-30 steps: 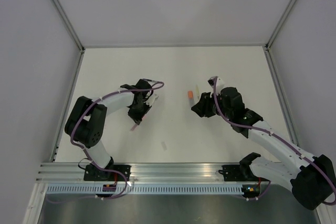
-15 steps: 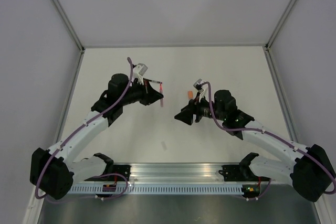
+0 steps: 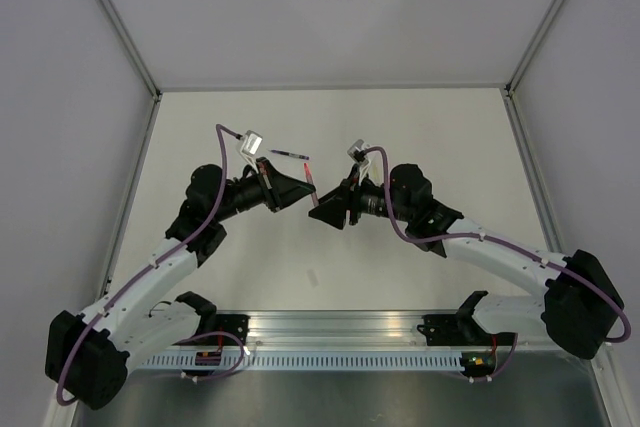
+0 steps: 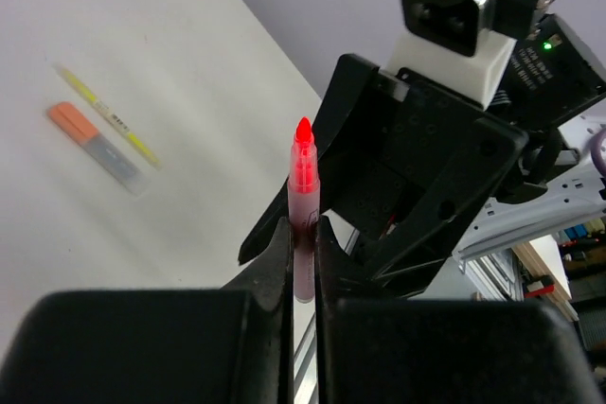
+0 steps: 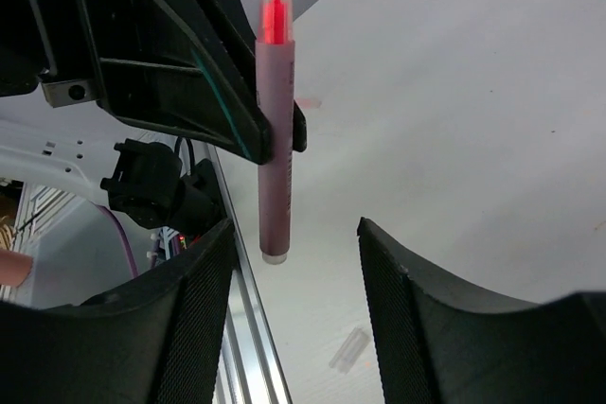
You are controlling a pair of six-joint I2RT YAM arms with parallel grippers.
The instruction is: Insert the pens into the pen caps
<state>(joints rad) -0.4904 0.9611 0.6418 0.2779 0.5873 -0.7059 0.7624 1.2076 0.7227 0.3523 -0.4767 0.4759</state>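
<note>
Red-pink pen (image 4: pixel 303 198), held mid-air over the middle of the table (image 3: pixel 440 132). Left gripper (image 4: pixel 303 234) is clamped on the lower barrel, jaws closed tight against it. The bright red tip is bare and points away from the wrist.

Right gripper (image 5: pixel 294 226) faces the left one, close in. Its jaws stand apart with nothing held. In the right wrist view the pen's blunt rear end hangs in the gap between the two fingers (image 5: pixel 180 328), touching neither as far as I can tell. Reads as a handover or regrip being lined up, not a capping move.

Other items:
- Pale yellow pen (image 4: pixel 106 116) lies flat on the table, seen clearly only from the left wrist. In the overhead view the right arm partly hides it.
- Orange-red pen cap (image 4: pixel 73 118) lies just beside the yellow pen, roughly parallel to it. A grey translucent piece runs on in line from it; cannot tell whether the two are joined.
- Dark purple pen (image 3: pixel 288 153) lies flat on the table, just far of the two grippers.
- Small pale translucent cap (image 3: pixel 313 275) on the near table.

Progress: early. No pen shows a cap on it. One pen is in hand and uncapped, and two lie loose. More than one cap is visible and neither gripper has one. All three insertions look left to do.
</note>
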